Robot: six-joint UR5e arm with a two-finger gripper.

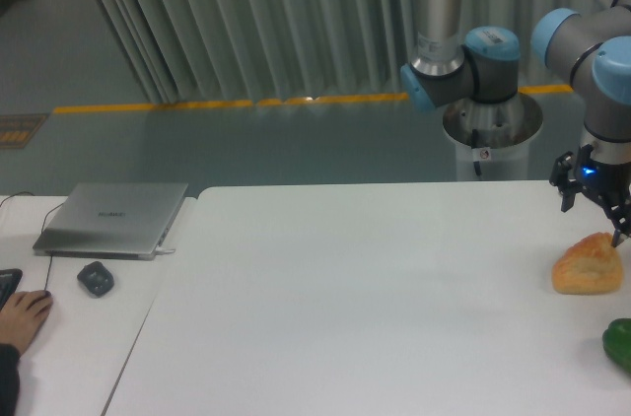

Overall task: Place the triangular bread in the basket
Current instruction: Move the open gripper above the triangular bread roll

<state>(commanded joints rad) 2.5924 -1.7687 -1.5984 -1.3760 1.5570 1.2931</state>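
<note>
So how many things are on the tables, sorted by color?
Orange: 1, the bread
Green: 1, a shiny round thing at the edge of the picture
Silver: 1, a closed laptop
Dark grey: 1, a mouse
Black: 1, a device at the left edge
Total: 5
No basket shows in this picture. The robot's hand hangs well above the bread.

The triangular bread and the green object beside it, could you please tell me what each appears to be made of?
The triangular bread looks like baked crust, or a replica of it: matte, golden-orange, unevenly browned, with a paler tip. The green object, cut off by the frame edge, looks smooth and glossy, with a highlight on its rounded surface; plastic or a waxy vegetable skin, I cannot tell which.
</note>
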